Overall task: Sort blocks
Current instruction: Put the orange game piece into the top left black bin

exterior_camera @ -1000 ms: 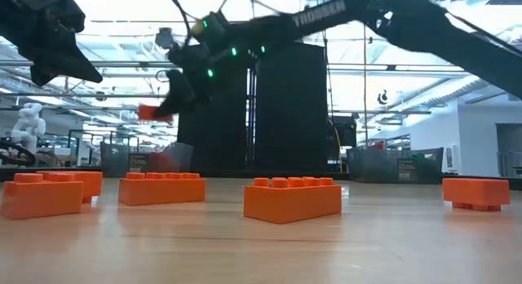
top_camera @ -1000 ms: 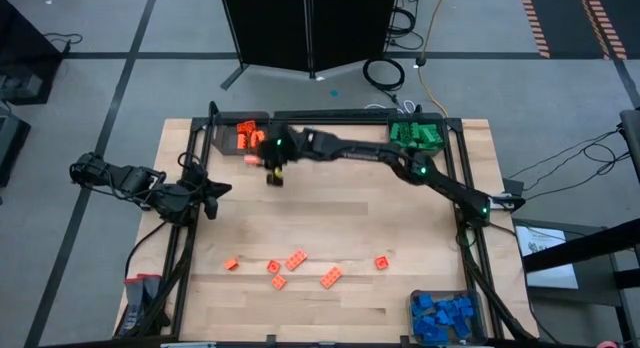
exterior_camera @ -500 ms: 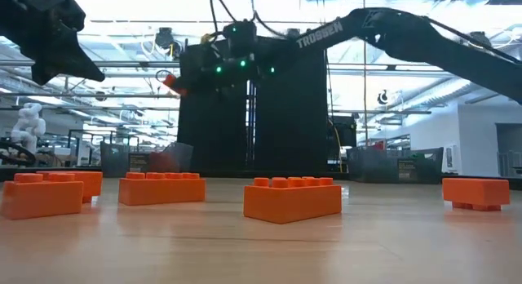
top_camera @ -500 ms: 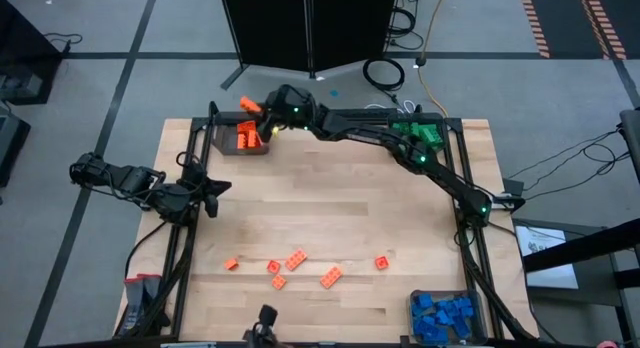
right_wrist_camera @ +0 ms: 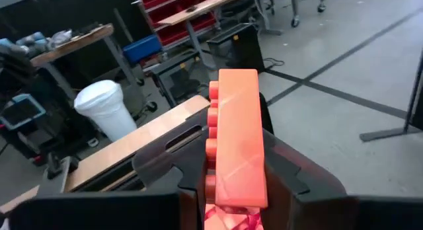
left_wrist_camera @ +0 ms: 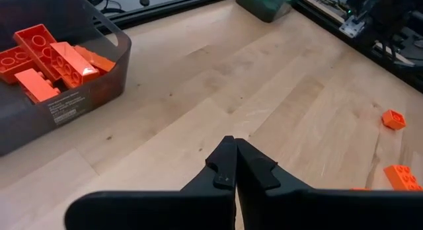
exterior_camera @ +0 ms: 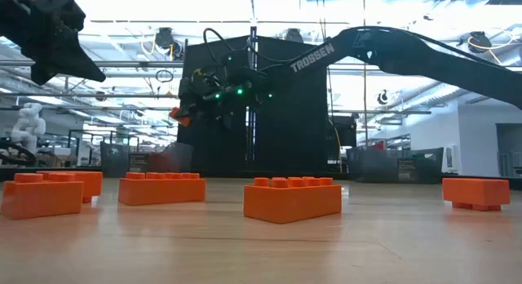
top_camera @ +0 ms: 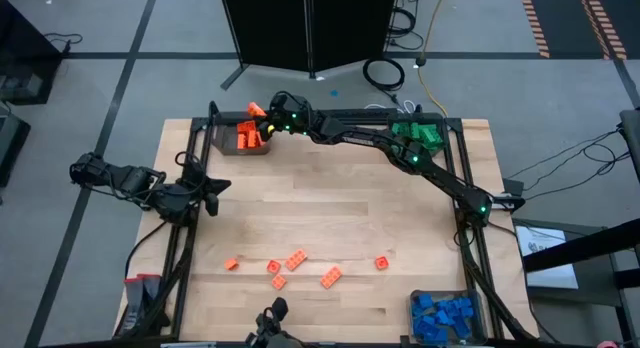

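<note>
My right gripper (top_camera: 265, 115) reaches to the table's far left corner and is shut on an orange oblong block (right_wrist_camera: 238, 137). It holds the block above the grey bin (top_camera: 228, 143) of orange blocks (top_camera: 246, 136). In the low view the block (exterior_camera: 175, 115) hangs high over the table. Several loose orange blocks (top_camera: 296, 259) lie flat on the wood near the front edge. My left gripper (left_wrist_camera: 234, 165) is shut on nothing and waits over the table's left side (top_camera: 210, 188). My right gripper pinches the oblong block between its two fingers (right_wrist_camera: 168, 167), one on the studded face (right_wrist_camera: 213, 165), the other on the opposite face. The block lies along the fingers and juts out past their tips. The fingers come nearly level, pointing far-left. The block is lifted clear.
A bin of green blocks (top_camera: 416, 136) stands at the far right corner and a bin of blue blocks (top_camera: 441, 316) at the near right corner. The black frame rail (top_camera: 330, 115) runs along the far edge. Bare wood lies in the table's middle (top_camera: 330, 203).
My right gripper has carried the orange block toward the table's far edge, from over the wood beside the orange bin to above the bin's far side. Its wrist has rolled, turning the block about. The left arm has kept still.
</note>
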`<state>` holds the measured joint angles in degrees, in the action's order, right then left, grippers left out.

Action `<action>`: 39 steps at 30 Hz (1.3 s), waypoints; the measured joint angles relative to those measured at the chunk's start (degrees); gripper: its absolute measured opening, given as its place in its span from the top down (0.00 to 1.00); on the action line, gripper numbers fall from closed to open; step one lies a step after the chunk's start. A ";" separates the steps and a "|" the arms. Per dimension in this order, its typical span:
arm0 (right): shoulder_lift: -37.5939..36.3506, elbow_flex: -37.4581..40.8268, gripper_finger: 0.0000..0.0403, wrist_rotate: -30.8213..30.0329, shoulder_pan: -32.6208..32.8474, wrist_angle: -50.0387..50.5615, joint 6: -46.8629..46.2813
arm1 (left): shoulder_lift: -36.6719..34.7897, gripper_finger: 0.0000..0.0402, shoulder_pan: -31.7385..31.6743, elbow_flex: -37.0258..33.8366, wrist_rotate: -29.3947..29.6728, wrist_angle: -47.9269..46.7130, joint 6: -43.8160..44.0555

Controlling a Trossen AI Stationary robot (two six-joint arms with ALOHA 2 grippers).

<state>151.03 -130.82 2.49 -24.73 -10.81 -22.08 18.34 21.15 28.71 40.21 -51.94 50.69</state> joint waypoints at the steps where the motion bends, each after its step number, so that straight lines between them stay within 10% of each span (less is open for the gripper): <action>1: -0.03 -0.02 0.81 -0.71 0.04 0.10 -0.36 | 0.01 1.00 0.00 0.00 0.00 0.00 0.01; 9: -0.03 -0.01 0.62 -0.87 -0.76 -0.14 -4.31 | 0.00 1.00 0.00 0.00 -0.01 0.00 -0.01; 18: -0.10 -0.04 0.63 3.46 -0.11 -1.79 -3.28 | 0.01 1.00 0.00 0.00 -0.02 -0.03 -0.01; 26: -6.69 -0.17 0.63 25.71 4.00 4.66 10.44 | 0.01 1.00 0.00 0.00 -0.04 -1.18 0.01; 39: -3.66 -0.11 0.63 27.27 22.93 20.70 33.96 | 0.01 1.00 -0.02 0.00 -0.83 -1.92 3.02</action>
<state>147.37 -130.93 29.76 -1.80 9.89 11.88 18.35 21.13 28.71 39.37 -53.86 53.71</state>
